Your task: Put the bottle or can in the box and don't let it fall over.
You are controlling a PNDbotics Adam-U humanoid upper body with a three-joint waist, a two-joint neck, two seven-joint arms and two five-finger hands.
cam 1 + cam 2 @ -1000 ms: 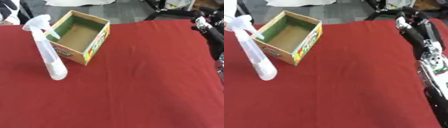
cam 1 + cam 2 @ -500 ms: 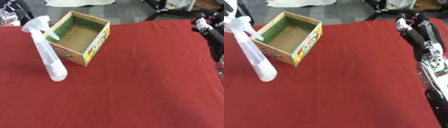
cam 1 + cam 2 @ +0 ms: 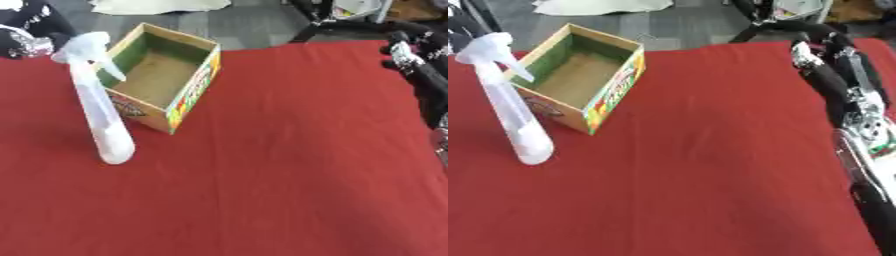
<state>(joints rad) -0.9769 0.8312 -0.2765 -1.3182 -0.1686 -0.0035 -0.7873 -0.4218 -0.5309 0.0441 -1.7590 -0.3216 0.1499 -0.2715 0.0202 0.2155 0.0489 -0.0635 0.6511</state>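
Left eye view is showing a white spray bottle (image 3: 98, 105) standing upright on the red tabletop (image 3: 262, 165), just beside the near-left wall of an open cardboard box (image 3: 162, 75). Its trigger head is overlapping the box's rim in the picture, and whether the two are touching cannot be told. The box is lying open-topped with nothing visible inside. Nothing is sitting between bottle and box. At the right edge, the right robot hand (image 3: 811, 47) is hanging above the tabletop's far corner, well apart from both; whether its fingers are spread or curled cannot be told. At the upper left, a dark shape is being cut off by the frame edge.
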